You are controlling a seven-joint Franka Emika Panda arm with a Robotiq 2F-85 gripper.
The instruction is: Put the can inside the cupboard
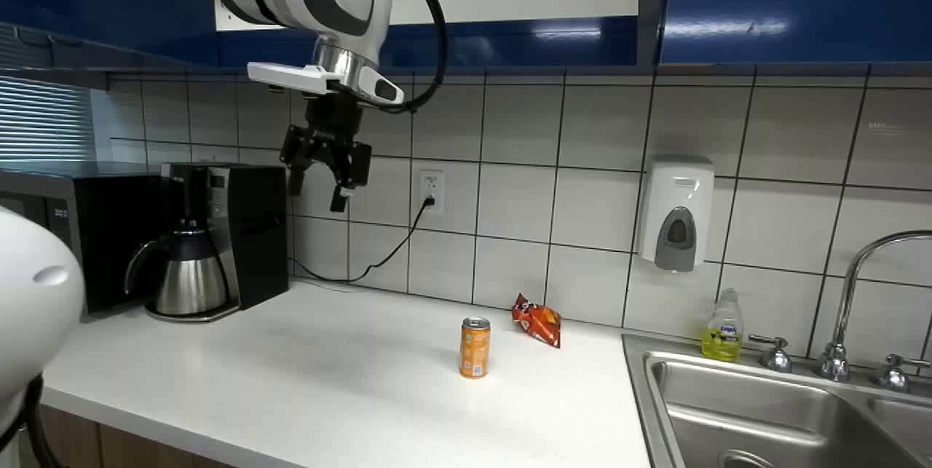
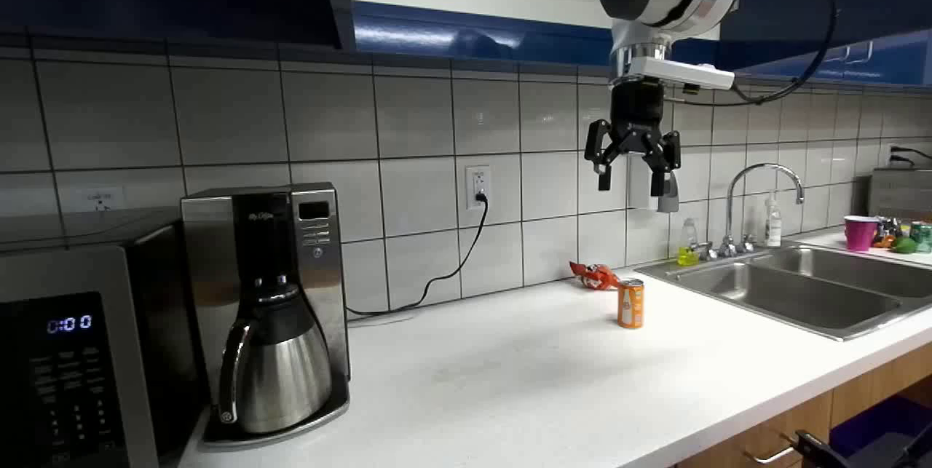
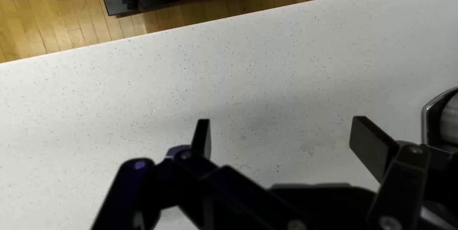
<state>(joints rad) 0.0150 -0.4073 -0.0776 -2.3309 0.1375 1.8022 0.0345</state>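
Note:
The orange can (image 1: 475,350) stands upright on the white counter and also shows in an exterior view (image 2: 630,306). It is out of the wrist view. The wall cupboard (image 1: 510,46) is above the counter, with blue fronts and a pale interior showing through an open section; it also shows in an exterior view (image 2: 437,31). My gripper (image 1: 317,195) hangs fingers down, high above the counter and below the cupboard's bottom edge, apart from the can. It shows in an exterior view (image 2: 632,184). In the wrist view the fingers (image 3: 281,133) are wide apart with only counter between them.
A coffee maker (image 1: 255,235) with a steel carafe (image 2: 287,381) and a microwave (image 2: 73,351) stand at one end. A red-orange wrapper (image 1: 537,321) lies behind the can by the tiled wall. A sink (image 1: 637,388), soap dispenser (image 1: 677,213) and plugged cord (image 2: 466,264) are also there.

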